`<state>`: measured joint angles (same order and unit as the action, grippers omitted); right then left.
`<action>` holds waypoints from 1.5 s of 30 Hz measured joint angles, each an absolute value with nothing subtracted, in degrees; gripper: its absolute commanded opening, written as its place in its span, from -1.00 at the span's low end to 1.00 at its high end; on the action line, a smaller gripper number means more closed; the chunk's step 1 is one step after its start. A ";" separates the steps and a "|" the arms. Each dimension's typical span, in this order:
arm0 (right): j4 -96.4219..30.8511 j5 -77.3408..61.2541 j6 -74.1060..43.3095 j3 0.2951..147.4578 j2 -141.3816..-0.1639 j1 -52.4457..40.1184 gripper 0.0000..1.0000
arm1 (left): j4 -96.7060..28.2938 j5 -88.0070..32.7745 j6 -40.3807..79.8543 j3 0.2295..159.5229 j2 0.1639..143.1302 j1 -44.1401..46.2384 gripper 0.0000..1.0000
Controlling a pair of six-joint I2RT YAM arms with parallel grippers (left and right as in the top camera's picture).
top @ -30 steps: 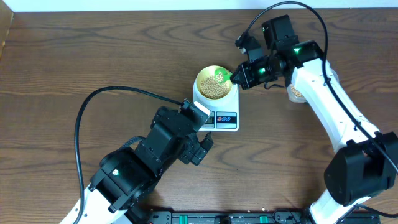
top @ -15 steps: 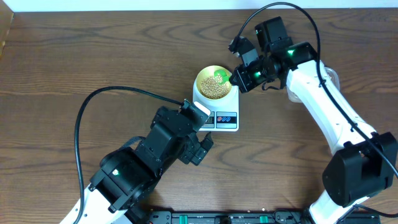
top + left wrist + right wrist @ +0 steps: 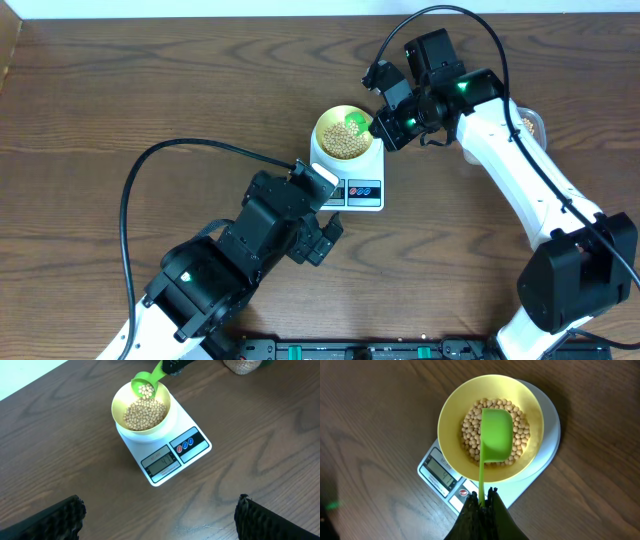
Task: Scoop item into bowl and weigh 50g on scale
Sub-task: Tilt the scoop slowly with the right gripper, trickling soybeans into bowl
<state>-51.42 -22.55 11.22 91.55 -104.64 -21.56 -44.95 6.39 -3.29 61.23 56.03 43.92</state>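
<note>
The right fingers (image 3: pixel 472 517) are pinching the handle of a green scoop (image 3: pixel 496 435), tipping it over the yellow bowl (image 3: pixel 451 410) of beans (image 3: pixel 470 435), which is sitting on the white scale (image 3: pixel 547 435). The left fingers (image 3: pixel 55 520) are hanging wide apart over the bench (image 3: pixel 60 435) near the scale's display end, holding nothing.

The right arm (image 3: pixel 510 150) is swinging to the left and uncovering the clear tub (image 3: pixel 532 124) behind it; the right gripper (image 3: pixel 383 127) is twisting slightly, with the green scoop (image 3: pixel 357 124) above the bowl (image 3: pixel 324 146)
</note>
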 measured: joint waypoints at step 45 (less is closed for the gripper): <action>-49.84 -20.99 12.69 91.57 -104.64 -23.88 -0.97 | -44.95 6.39 -3.29 61.23 56.03 43.92 0.96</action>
<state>-49.84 -20.99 12.69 91.57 -104.64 -23.88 -44.95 6.39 -3.29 61.23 56.03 43.92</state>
